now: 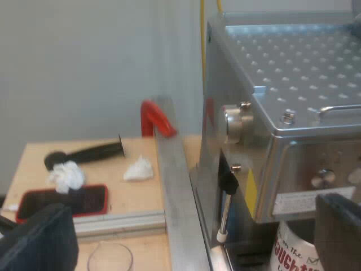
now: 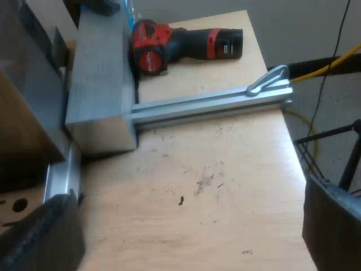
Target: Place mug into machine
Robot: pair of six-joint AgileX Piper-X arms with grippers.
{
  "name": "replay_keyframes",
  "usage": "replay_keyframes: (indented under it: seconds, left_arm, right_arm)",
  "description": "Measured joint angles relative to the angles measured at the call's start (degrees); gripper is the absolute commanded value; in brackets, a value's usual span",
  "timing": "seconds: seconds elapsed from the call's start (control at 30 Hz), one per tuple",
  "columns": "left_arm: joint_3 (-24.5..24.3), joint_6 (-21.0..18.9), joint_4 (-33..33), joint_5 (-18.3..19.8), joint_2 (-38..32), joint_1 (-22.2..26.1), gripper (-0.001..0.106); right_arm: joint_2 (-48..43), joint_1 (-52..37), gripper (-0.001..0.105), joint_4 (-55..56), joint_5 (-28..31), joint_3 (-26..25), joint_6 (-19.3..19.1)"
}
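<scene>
Left wrist view: mug (image 1: 293,251) beside left hand (image 1: 189,228).

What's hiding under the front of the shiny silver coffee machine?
A white mug with red letters sits under the silver espresso machine. A black finger of the left hand covers one side, so its handle cannot be seen.

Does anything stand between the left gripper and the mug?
Nothing visible does. The mug sits right beside one finger of the open left gripper, under the espresso machine front; the steam wand hangs apart from it.
</scene>
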Motion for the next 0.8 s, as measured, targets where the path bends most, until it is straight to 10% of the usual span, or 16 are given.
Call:
replay_keyframes:
  seconds: [0.33,0.8]
  left_arm:
    - [4.59,1.25,10.56,0.01,-18.58,0.00,0.087]
    - [3.66,1.65,25.78,0.01,-18.89,0.00,0.087]
  right_arm:
    - [-19.46,0.00,0.080,8.75,-3.96,1.56,-0.01]
    - [-24.29,0.15,0.080,16.87,-7.41,1.74,-0.85]
